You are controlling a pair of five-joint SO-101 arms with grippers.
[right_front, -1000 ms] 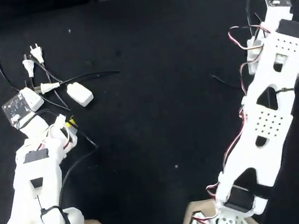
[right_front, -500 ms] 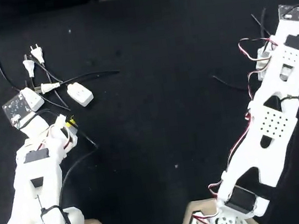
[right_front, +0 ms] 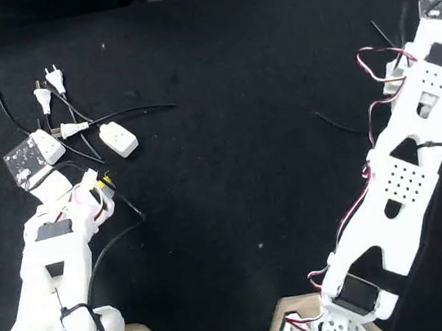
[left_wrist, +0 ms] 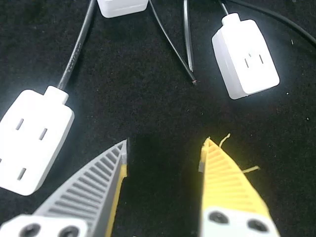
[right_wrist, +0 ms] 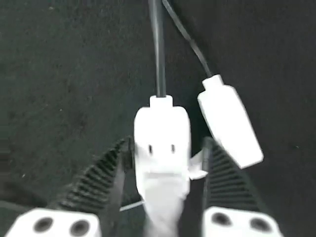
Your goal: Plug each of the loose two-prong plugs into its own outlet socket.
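Left claw [left_wrist: 164, 148] gapes wide over the tabletop [left_wrist: 148, 98], holding nothing, between one socket [left_wrist: 32, 138] and a second socket [left_wrist: 245, 57]. Right claw [right_wrist: 165, 148] is opening over a corded socket [right_wrist: 162, 133]. Loose plugs [right_front: 42, 96] lie beyond the left arm.

Matt black cloth desk [right_front: 224, 132], smooth white plastic socket [right_wrist: 162, 133], black rubbery cables [left_wrist: 76, 49], ribbed grey and yellow plastic fingers [left_wrist: 224, 177] on left end effector [left_wrist: 164, 145], ribbed dark plastic fingers [right_wrist: 98, 182] on right end effector [right_wrist: 167, 143], matt white plastic arms [right_front: 396, 182]
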